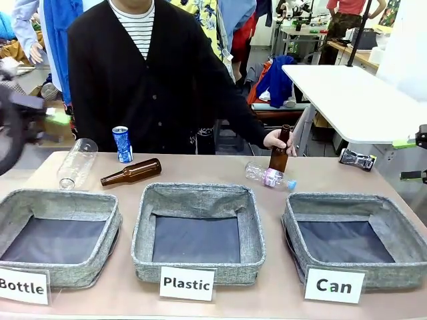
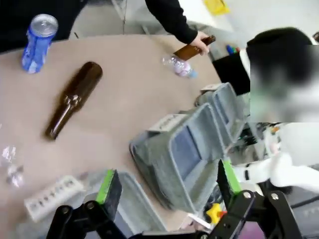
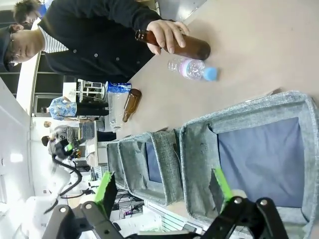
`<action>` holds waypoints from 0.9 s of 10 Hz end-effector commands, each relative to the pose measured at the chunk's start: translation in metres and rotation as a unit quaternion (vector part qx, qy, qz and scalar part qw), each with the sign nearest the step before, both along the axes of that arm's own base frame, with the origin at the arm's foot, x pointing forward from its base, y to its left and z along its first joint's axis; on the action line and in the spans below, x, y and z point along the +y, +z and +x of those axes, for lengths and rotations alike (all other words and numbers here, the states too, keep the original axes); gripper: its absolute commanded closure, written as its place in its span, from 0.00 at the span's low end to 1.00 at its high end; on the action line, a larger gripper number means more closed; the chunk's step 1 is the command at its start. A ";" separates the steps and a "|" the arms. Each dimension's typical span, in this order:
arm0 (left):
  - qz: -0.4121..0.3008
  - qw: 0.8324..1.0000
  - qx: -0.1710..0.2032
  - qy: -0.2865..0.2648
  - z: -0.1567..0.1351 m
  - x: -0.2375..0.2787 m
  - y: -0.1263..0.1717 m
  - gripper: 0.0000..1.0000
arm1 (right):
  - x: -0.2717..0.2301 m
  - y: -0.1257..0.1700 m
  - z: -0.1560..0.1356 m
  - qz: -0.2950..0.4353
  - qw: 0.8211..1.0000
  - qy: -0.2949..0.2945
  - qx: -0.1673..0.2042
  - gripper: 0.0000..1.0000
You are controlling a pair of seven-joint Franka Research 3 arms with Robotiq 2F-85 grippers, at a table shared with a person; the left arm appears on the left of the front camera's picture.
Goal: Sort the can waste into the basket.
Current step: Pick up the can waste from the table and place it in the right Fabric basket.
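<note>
- Blue can (image 1: 121,144) with white print stands upright on the far left part of the table (image 1: 200,170). Its long axis is vertical and its silver rim faces up. The print is too small to read.
- Crushed can (image 1: 357,159), silver and black, lies on its side at the far right of the table. Its long axis runs roughly left to right, beyond the far right corner of the Can basket (image 1: 291,227).
- Three white cards stand at the near edge, one before each grey woven basket: Bottle card (image 1: 23,285), Plastic card (image 1: 187,283) and Can card (image 1: 333,285). Each reads as named.
- Left gripper (image 2: 168,184): fingers wide apart, green pads facing each other, above the row of baskets. The blue can sits at the upper left of this wrist view, well apart from the fingers.
- Right gripper (image 3: 163,186): fingers wide apart over the near wall of the Can basket. In the front view the crushed can lies near a green pad at the right edge, apart from it.
- Person's hand (image 1: 276,140) grips an upright brown bottle (image 1: 279,157) by the neck.
- Small plastic bottle (image 1: 269,177) with a pink label and blue cap lies just beside it.
- Second brown bottle (image 1: 131,172) lies on its side near the blue can.
</note>
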State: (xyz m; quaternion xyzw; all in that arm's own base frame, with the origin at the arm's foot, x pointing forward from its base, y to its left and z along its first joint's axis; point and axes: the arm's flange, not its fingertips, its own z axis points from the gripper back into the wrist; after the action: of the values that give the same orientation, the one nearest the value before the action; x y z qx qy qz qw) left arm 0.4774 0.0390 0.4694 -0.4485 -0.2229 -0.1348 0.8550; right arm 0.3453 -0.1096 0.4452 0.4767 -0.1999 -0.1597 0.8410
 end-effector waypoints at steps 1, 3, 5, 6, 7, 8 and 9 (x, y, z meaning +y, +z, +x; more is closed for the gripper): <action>0.041 0.997 -0.052 -0.030 0.077 -0.001 -0.026 0.00 | 0.000 0.000 0.003 0.008 1.000 0.000 -0.013 0.00; 0.097 0.984 -0.138 -0.054 0.112 -0.016 -0.059 0.00 | 0.000 0.000 0.003 0.008 1.000 0.000 -0.013 0.00; 0.107 0.974 -0.198 -0.016 0.117 -0.001 -0.064 0.00 | 0.000 0.000 0.003 0.008 1.000 0.000 -0.013 0.00; 0.103 0.982 -0.154 0.035 0.125 0.010 -0.056 0.00 | 0.000 0.000 0.003 0.008 1.000 0.000 -0.013 0.00; 0.117 0.980 -0.157 -0.043 0.127 -0.008 -0.069 0.00 | 0.000 0.000 0.003 0.008 1.000 0.000 -0.013 0.00; 0.117 0.980 -0.157 -0.043 0.127 -0.008 -0.069 0.00 | 0.000 0.000 0.003 0.008 1.000 0.000 -0.013 0.00; 0.117 0.980 -0.157 -0.043 0.127 -0.008 -0.069 0.00 | 0.000 0.000 0.003 0.008 1.000 0.000 -0.013 0.00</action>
State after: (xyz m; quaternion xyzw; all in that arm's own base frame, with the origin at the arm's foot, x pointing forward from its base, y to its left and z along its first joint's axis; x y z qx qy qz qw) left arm 0.6067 0.0342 0.4000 -0.3235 -0.3284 -0.2540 0.8503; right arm 0.3450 -0.1099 0.4455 0.4774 -0.1991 -0.1596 0.8408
